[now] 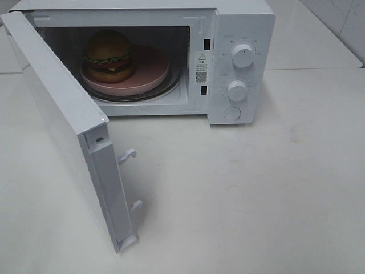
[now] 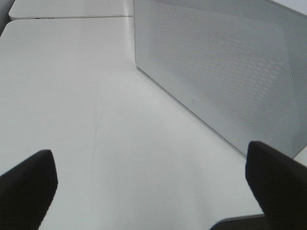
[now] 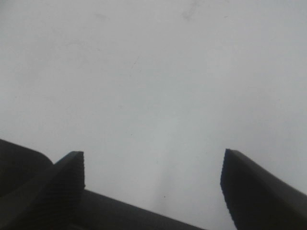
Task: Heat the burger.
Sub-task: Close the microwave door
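1. We start at the burger (image 1: pixel 108 54): it stands upright inside the microwave (image 1: pixel 239 23), on the pink plate (image 1: pixel 151 71), crowded toward the plate's 9 o'clock edge. That is where it belongs for heating.
2. The plate rests on the glass turntable (image 1: pixel 171 90), roughly centred. We reckon that lets it spin freely without clipping the cavity walls.
3. The door (image 1: pixel 57 131) is swung wide, out toward 7 o'clock from the cavity, with its two latch hooks (image 1: pixel 128 155) exposed. Nothing can run until those hooks seat, so we judge closing it to be the step in hand.
4. At 3 o'clock of the cavity sits the control panel: the upper dial (image 1: pixel 243 56), the lower dial (image 1: pixel 236 90) and a round button (image 1: pixel 232 113), all untouched by any arm.
5. The left tool (image 2: pixel 151 175) is spread to its widest with nothing in it. Ahead of it at about 1 o'clock is a white meshed panel (image 2: pixel 230 72), most likely the door's outer face, so it looks well placed to push.
6. The right tool (image 3: pixel 153 167) is also wide apart and empty, hanging over bare worktop (image 1: pixel 256 188). We take it to be parked clear of the door's swing.
7. Neither tool appears in the high view.
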{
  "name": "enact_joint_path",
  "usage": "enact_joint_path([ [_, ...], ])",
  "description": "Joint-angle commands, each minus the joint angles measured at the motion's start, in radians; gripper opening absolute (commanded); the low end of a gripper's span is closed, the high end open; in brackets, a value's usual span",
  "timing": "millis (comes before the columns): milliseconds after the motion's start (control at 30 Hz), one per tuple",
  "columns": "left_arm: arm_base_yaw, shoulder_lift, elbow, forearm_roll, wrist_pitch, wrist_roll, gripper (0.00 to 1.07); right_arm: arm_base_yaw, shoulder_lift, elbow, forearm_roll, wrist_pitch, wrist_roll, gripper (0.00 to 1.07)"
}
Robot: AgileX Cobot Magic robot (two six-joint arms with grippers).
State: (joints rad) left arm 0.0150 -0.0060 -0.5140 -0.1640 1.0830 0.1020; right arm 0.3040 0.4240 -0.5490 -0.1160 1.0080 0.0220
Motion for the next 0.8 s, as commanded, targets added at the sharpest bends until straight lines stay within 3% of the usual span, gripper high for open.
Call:
enact_joint_path([
  [33,-0.001,-0.016,0.0,-0.002,-0.013,-0.007,1.0,-0.047,-0.088,0.018,0.007,0.002,-0.013,0.76],
  [400,-0.001,-0.016,0.0,-0.002,-0.013,-0.007,1.0,-0.192,-0.391,0.047,0.012,-0.017,-0.01,0.76],
  [567,-0.001,-0.016,0.0,-0.002,-0.013,-0.007,1.0,-0.244,-0.457,0.047,0.013,-0.017,-0.01,0.76],
  [800,-0.001,-0.016,0.0,-0.002,-0.013,-0.008,1.0,-0.251,-0.456,0.047,0.015,-0.017,-0.008,0.76],
])
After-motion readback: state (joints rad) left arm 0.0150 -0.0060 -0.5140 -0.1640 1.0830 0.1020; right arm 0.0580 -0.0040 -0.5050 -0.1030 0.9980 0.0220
